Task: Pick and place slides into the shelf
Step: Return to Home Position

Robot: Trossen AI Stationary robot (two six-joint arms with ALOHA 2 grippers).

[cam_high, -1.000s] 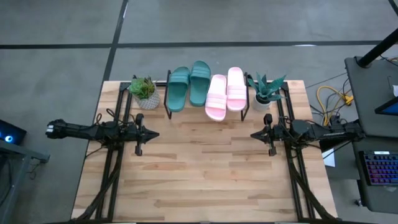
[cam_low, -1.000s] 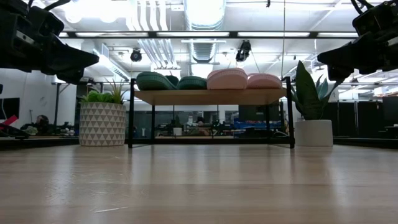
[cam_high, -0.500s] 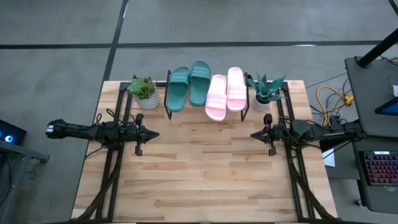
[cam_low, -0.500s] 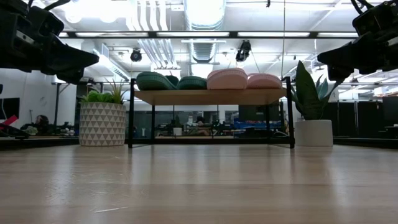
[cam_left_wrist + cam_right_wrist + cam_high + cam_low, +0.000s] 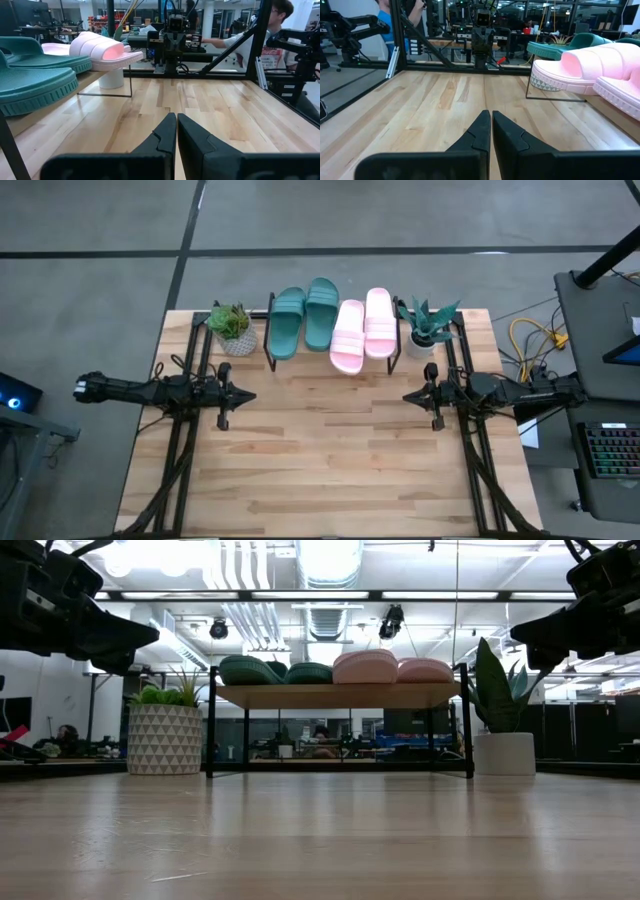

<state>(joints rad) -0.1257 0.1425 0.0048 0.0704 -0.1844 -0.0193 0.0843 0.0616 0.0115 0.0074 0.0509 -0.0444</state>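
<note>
Nothing is changing over the last second: both arms are holding the same pose, and every slide is lying where it was. Nearest, the wooden tabletop (image 5: 320, 470) is stretching across between the two arms. Midway along it, the left gripper (image 5: 245, 395) is hovering at the left side and the right gripper (image 5: 408, 396) at the right side. They are pointing toward each other and are well apart. Each wrist view is showing its fingers pressed together with nothing between them.

At the far edge, the shelf (image 5: 340, 695) is bearing all four slides side by side. The green slides (image 5: 303, 315) are sitting on its left half and the pink slides (image 5: 362, 328) on its right. The left pink one seems to be jutting slightly over the near edge, though the overhead angle is making that hard to judge. A leafy potted plant (image 5: 233, 328) is standing just left of the shelf and a spiky potted plant (image 5: 425, 330) just right.

With the arms parked and still, the job is looking finished.
</note>
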